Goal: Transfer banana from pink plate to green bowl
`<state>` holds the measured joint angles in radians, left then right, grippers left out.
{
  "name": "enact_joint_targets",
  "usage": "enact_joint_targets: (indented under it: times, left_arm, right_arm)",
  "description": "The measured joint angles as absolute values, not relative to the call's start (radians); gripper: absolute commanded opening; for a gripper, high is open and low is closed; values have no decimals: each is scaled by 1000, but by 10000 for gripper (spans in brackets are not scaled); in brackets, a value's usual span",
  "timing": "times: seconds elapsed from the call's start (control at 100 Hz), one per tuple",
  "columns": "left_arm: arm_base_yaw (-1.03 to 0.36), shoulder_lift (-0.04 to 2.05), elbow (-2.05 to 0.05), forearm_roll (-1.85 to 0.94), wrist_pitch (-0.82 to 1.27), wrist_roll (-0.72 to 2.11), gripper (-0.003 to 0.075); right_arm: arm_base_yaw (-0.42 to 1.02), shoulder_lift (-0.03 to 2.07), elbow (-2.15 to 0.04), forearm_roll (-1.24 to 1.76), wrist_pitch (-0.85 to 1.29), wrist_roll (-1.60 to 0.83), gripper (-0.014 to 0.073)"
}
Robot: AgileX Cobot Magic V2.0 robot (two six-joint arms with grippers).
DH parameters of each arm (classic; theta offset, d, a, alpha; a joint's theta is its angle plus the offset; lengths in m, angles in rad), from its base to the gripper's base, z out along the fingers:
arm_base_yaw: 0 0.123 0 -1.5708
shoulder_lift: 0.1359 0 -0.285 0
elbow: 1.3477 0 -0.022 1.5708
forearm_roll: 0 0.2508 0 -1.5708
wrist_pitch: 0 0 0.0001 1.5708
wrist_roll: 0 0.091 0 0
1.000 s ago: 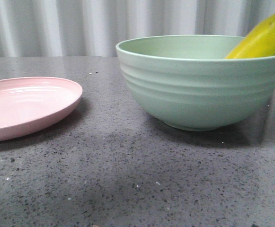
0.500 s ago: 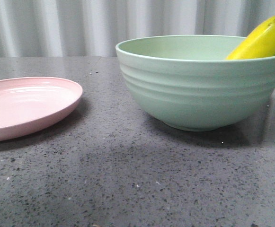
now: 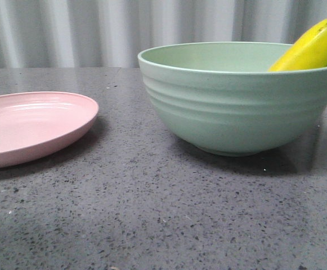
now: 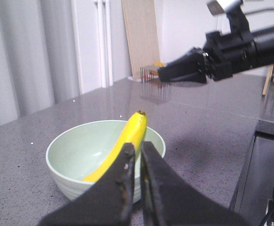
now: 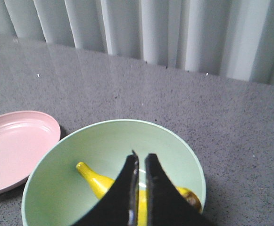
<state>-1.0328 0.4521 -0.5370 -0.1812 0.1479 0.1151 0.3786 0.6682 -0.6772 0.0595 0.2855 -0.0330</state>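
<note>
Grey speckled table (image 3: 152, 219). Green bowl (image 3: 236, 107) right of frame, banana (image 3: 312, 48) leaning inside, dark tip over rim. Pink plate (image 3: 34, 126) left, bare. Left gripper (image 4: 137, 150) and right gripper (image 5: 140, 160) nearly closed, holding nothing.

banana (image 3: 314, 48): bright yellow, curved, dark tip; it lies inside the bowl, leaning on the right rim, tip up
green bowl (image 3: 236, 107): pale mint, ridged, deep; upright, on the right
pink plate (image 3: 22, 126): shallow, round, empty; on the left, apart from the bowl
</note>
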Motion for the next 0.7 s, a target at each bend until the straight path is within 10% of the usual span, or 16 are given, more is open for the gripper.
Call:
enact_joint_targets:
  times: [0.7]
  left_arm:
    - [-1033,81,-347,-181,147,115,-20]
  right_arm:
    - [379,381,-281,55,126,-33,-71]
